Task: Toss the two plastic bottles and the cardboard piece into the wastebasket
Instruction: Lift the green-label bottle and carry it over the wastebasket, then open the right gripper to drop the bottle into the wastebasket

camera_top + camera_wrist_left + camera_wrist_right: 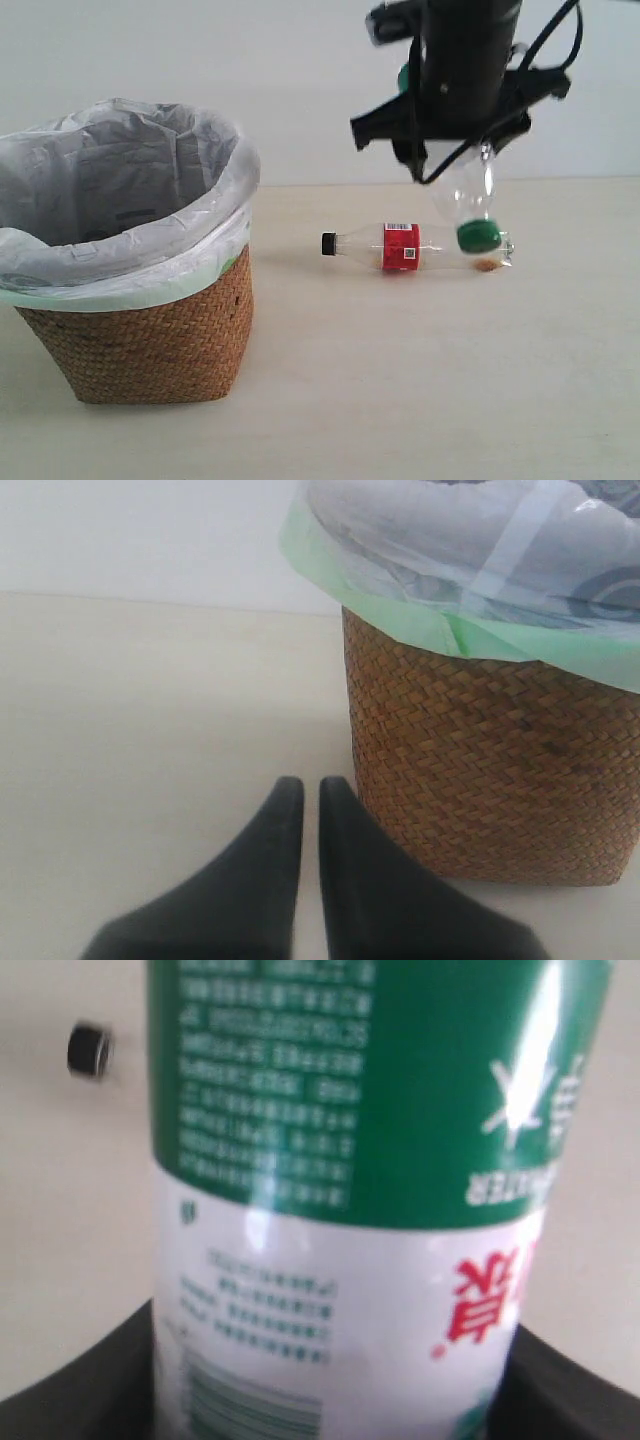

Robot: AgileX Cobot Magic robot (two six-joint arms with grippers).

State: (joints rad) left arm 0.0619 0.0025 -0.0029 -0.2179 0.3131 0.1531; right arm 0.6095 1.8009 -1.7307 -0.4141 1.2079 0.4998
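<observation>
Well to the right of the wastebasket, the green-capped bottle is held cap-down above the tabletop by the right pincer, the slim red-labelled bottle is seen lying with its black cap towards the wastebasket, and the left pincer, narrowed to a slit with nothing held, is seen beside the wastebasket's base.

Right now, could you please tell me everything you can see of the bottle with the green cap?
The green-capped bottle is clear plastic with a green and white label carrying small print and red characters. It hangs tilted, cap down, its upper end clamped in the right gripper, off the table. Its cap overlaps the lying red-labelled bottle in the exterior view; contact cannot be told.
</observation>
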